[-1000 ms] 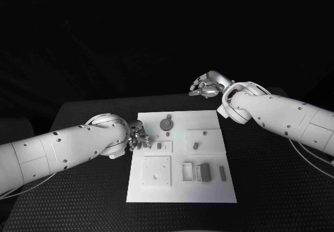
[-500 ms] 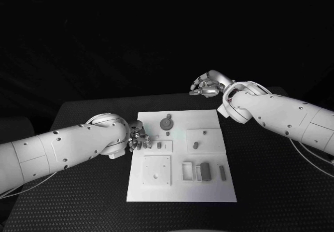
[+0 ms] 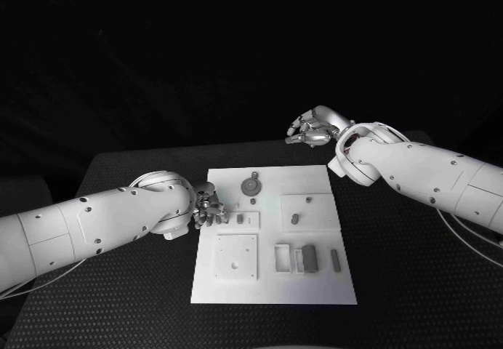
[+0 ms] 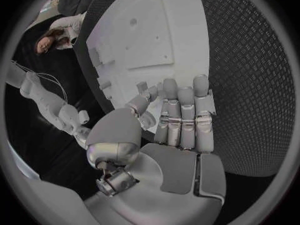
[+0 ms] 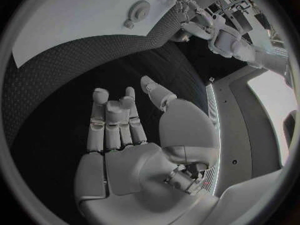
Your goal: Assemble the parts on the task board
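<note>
The white task board lies in the middle of the black table. On it are a round grey part, a small upright part, an oval part, a grey block and a thin bar. My left hand hangs at the board's left edge, beside the small upright part, holding a small part between thumb and forefinger. In the left wrist view its fingers lie nearly straight over the board's rim. My right hand is raised beyond the board's far edge, its fingers loosely bent and holding nothing.
A raised square plate sits on the board's near left, with an open slot frame next to the grey block. Black textured table surrounds the board. The right wrist view shows the board and my left hand far off.
</note>
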Robot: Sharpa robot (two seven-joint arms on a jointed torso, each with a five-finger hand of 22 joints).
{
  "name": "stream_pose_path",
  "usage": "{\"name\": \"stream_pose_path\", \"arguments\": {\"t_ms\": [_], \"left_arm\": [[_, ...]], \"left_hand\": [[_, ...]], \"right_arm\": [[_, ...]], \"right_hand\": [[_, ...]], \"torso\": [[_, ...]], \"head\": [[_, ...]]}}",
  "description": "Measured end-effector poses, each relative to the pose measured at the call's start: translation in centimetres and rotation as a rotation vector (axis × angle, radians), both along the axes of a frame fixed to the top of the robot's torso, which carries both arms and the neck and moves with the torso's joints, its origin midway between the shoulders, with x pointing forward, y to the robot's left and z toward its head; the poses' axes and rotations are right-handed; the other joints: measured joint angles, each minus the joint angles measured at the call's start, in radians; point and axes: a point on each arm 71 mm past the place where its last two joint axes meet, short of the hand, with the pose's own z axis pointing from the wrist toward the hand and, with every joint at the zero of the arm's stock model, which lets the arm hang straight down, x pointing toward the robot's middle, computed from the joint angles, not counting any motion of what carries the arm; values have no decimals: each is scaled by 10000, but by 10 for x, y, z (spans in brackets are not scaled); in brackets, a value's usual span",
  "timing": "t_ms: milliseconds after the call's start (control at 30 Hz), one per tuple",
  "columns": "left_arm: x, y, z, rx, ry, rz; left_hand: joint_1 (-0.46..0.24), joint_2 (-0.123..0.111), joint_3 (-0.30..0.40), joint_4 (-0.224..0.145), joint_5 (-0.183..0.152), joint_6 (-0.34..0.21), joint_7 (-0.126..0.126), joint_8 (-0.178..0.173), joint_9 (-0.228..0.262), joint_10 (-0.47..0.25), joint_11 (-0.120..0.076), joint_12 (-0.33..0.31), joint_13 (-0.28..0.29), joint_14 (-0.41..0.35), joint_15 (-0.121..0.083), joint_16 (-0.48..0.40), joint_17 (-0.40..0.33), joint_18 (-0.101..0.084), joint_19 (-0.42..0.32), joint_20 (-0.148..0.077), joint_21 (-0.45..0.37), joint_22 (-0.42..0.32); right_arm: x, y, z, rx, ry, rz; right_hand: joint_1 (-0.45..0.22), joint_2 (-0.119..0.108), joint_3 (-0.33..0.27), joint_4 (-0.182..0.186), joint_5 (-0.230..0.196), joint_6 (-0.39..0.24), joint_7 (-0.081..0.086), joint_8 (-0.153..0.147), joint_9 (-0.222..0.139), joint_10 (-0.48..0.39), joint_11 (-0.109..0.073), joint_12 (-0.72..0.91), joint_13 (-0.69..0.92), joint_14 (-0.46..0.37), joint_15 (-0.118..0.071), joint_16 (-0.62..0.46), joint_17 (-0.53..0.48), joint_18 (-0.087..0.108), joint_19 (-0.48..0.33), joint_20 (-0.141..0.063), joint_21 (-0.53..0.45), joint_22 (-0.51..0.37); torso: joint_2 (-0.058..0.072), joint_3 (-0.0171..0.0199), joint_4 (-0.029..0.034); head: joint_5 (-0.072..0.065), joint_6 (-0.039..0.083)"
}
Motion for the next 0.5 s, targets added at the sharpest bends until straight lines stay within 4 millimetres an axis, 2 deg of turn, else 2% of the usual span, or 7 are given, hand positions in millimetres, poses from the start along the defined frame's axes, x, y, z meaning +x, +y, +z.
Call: {"name": "stream_pose_path", "arguments": {"t_ms": [500], "left_arm": [[2,3,-1,-117,99,127]], "left_hand": [[-3,-4,0,0,1,30,30,0,-1,3,-1,108,52,2,1,157,0,0,-23,7,115,-1]], "right_arm": [[0,0,0,2,0,8]], "right_hand": [[0,0,0,0,0,-7,33,0,0,0,-1,0,1,0,1,0,1,0,0,0,0,0]], "torso": [[3,-2,-1]], "head": [[-3,-7]]}}
